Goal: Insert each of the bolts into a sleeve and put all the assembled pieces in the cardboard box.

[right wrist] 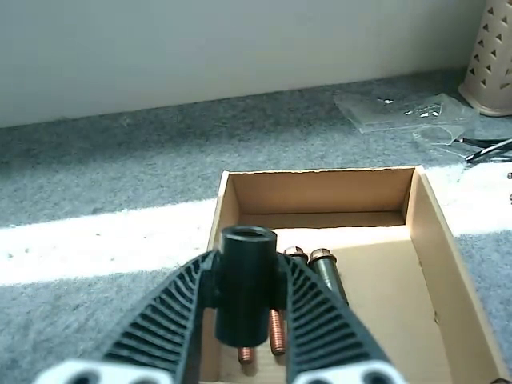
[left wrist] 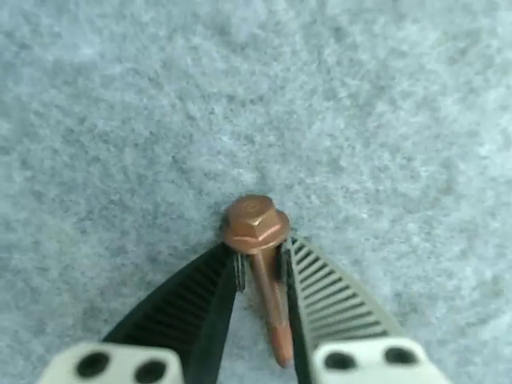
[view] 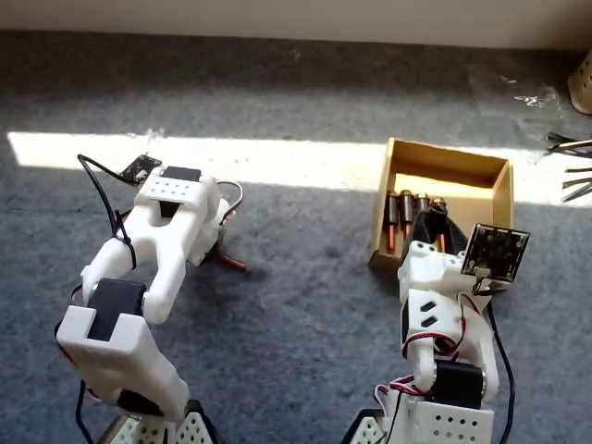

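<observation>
The left gripper (left wrist: 260,260) is open around a copper bolt's shank, not yet clamping it, with the hex head sticking out just past the fingertips and the point running back between the fingers. In the high view this arm is stretching from 7 o'clock toward 1 o'clock, fingers down around the bolt on the grey carpet (view: 305,314). The right gripper (right wrist: 246,276) is squeezing a black sleeve (right wrist: 246,296), bore end outward, at the 6 o'clock edge of the cardboard box (right wrist: 320,192). Its arm is rising from 5 o'clock toward 12. Assembled pieces (right wrist: 326,272) are lying side by side by the box's 9 o'clock wall.
</observation>
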### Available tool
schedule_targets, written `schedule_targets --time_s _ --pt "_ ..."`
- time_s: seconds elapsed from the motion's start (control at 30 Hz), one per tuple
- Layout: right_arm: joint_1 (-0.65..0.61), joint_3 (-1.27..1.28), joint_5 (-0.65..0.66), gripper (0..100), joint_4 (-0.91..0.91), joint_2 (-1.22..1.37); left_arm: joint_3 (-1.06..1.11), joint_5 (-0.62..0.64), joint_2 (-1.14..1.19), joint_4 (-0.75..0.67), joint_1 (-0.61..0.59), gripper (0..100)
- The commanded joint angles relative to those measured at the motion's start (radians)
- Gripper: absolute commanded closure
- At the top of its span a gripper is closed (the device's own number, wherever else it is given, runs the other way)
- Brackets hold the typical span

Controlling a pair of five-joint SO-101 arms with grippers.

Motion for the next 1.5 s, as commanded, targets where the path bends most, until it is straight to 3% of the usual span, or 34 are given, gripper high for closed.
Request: schedule_targets --time_s 0.0,0.3,0.63,0.8,0.97,1.3,1.47 --pt "0.005 -0.005 -0.006 99.5 -0.028 -0.013 -0.001 0.008 -0.005 0.000 -0.018 93" --pt "0.005 -0.005 -0.006 99.5 -0.028 -0.013 -0.005 -0.003 -0.005 0.000 -0.018 93" --pt "0.005 -0.005 -0.006 99.5 -0.028 -0.013 -0.010 -0.413 -0.007 0.002 -0.062 93" --pt "-0.001 -0.005 -0.006 99.5 -0.028 -0.013 -0.015 -0.727 -0.016 0.025 -0.056 93" --pt "-0.122 -0.005 0.037 99.5 -0.028 -0.013 -0.051 -0.954 -0.015 0.026 -0.035 99" --pt "-0.409 0.076 0.213 99.5 -0.027 -0.013 -0.114 -0.997 -0.016 0.038 0.041 99" --pt "-0.515 0.077 0.241 99.5 -0.027 -0.007 -0.228 -0.999 -0.016 0.150 0.041 99"
